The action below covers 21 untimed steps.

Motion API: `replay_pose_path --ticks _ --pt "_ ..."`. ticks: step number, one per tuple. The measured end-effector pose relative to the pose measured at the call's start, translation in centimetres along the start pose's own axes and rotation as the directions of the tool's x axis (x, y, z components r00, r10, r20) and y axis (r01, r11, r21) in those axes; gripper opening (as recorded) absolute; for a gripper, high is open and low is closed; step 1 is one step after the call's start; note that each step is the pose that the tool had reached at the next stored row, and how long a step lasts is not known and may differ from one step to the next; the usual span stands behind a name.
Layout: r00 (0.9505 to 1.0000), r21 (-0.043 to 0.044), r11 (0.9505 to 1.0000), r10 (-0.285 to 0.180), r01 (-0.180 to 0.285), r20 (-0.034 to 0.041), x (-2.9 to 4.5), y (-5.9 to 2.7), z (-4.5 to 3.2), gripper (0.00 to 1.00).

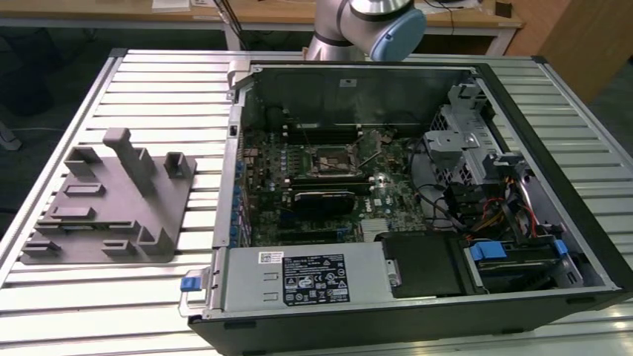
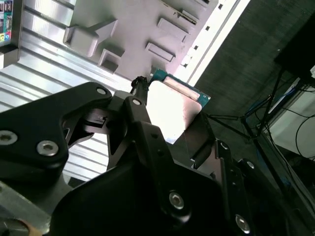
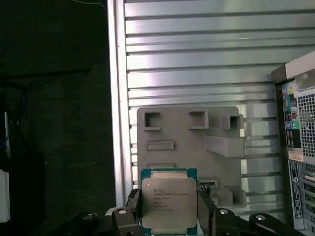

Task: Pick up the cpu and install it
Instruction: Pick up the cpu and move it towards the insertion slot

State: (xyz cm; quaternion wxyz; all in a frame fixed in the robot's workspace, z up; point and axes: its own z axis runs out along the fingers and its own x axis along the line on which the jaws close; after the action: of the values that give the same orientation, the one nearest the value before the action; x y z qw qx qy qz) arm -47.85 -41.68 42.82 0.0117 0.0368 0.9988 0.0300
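Exterior view overlooks case (image 1: 416,320); both wrist views, perhaps high, share holder (image 3: 182,130) (image 2: 133,24).

surface: ribbed metal table (image 1: 148,81) | behind: wooden desk (image 1: 277,15) | floor (image 2: 236,64): dark

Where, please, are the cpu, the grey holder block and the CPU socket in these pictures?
cpu (image 3: 169,201): first wrist view, middle of its metal top.
grey holder block (image 1: 118,211): exterior view, its flat base.
CPU socket (image 1: 330,161): exterior view, its centre.
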Motion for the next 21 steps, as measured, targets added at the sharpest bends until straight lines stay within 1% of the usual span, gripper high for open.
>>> replay_pose_path --ticks 2,5,6,7,9,10,15,16,21 --pt "1.0000 0.0000 1.0000 0.000 0.000 -0.0001 -0.13 0.00 -0.01 0.54" --pt "1.0000 0.0000 1.0000 0.000 0.000 0.0000 -0.67 0.04 0.02 0.54" --pt "1.0000 0.0000 1.0000 0.000 0.000 -0.0001 -2.11 0.15 0.05 0.54" --pt "1.0000 0.0000 1.0000 0.000 0.000 -0.0001 -2.47 0.17 0.07 0.54" --pt "1.0000 0.0001 1.0000 0.000 0.000 -0.0006 -4.01 0.28 0.10 0.54" --pt "1.0000 0.0000 1.0000 0.000 0.000 -0.0007 -4.46 0.32 0.12 0.54" --pt "1.0000 0.0000 1.0000 0.000 0.000 -0.0010 -6.22 0.45 0.16 0.54" --pt "1.0000 0.0000 1.0000 0.000 0.000 -0.0011 -7.08 0.51 0.18 0.54" --pt "1.0000 0.0001 1.0000 0.000 0.000 -0.0012 -8.71 0.63 0.22 0.54"
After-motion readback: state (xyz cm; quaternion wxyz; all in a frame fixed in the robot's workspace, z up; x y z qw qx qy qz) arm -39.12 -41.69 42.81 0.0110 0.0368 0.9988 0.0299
